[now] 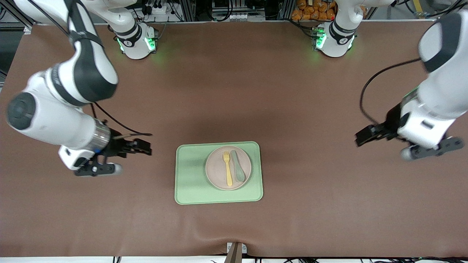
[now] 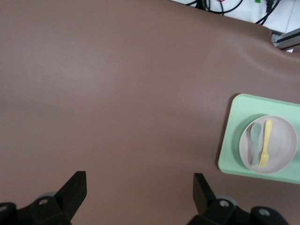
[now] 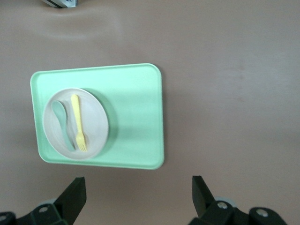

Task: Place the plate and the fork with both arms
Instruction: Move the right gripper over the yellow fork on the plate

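Front view gives me the right gripper [image 1: 140,146] at mid-left of the frame and the left gripper [image 1: 365,136] at mid-right, both over bare tabletop [image 1: 234,91], fingers spread wide, holding nothing. At lower centre, the fork [image 1: 227,168] and a spoon [image 1: 237,166] lie on the plate [image 1: 215,175], which sits in a green tray [image 1: 190,175]. I see no readable writing.

No legible text, label, brand, number or sign anywhere, from twelve o'clock round to six.
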